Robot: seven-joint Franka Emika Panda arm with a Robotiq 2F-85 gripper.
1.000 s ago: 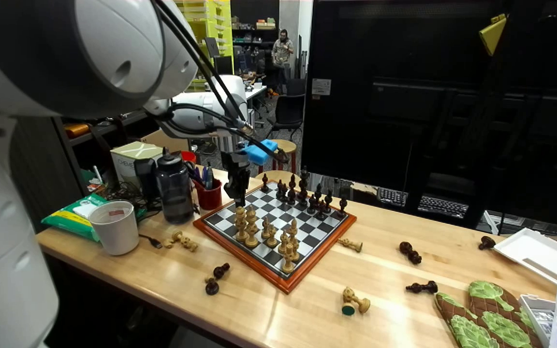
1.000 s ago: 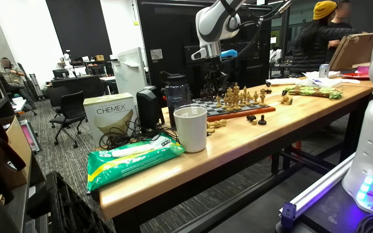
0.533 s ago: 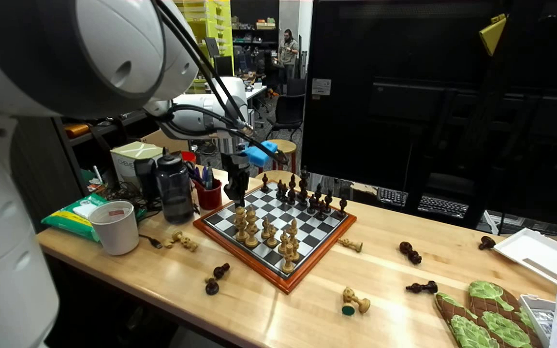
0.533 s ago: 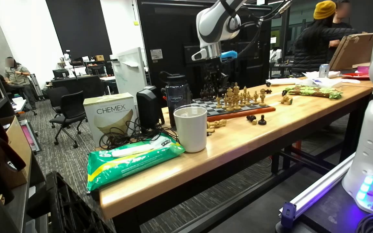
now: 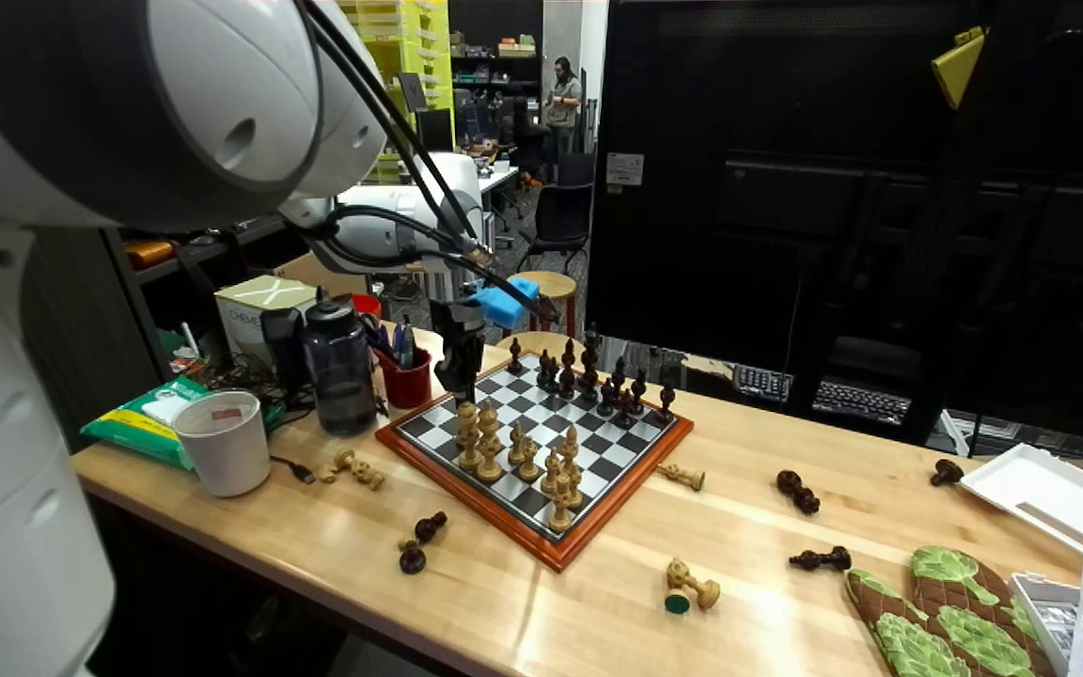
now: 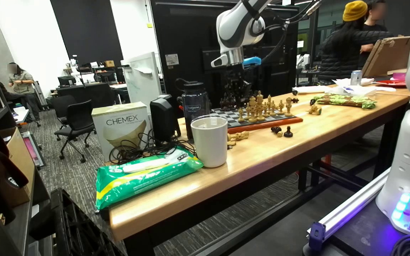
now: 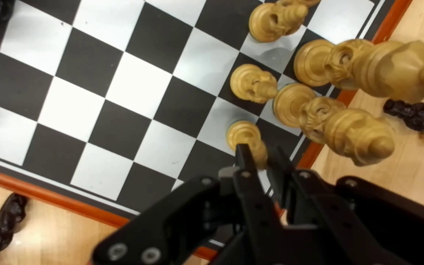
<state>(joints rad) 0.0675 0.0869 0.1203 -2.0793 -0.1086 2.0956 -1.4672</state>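
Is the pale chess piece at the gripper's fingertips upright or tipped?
Upright: in an exterior view, the pale piece has its base down, head up.

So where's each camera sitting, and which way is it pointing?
An exterior view sits close beside the white robot arm, which fills its left side, looking across the red-framed checkered chessboard.
An exterior view looks along the pale wooden table from its near corner, past the white cylindrical cup; the arm's base and wrist show.
The wrist view sits above the chessboard, facing down; the black two-fingered gripper enters from the bottom.
Both exterior views share the arm, table, cup and chessboard.
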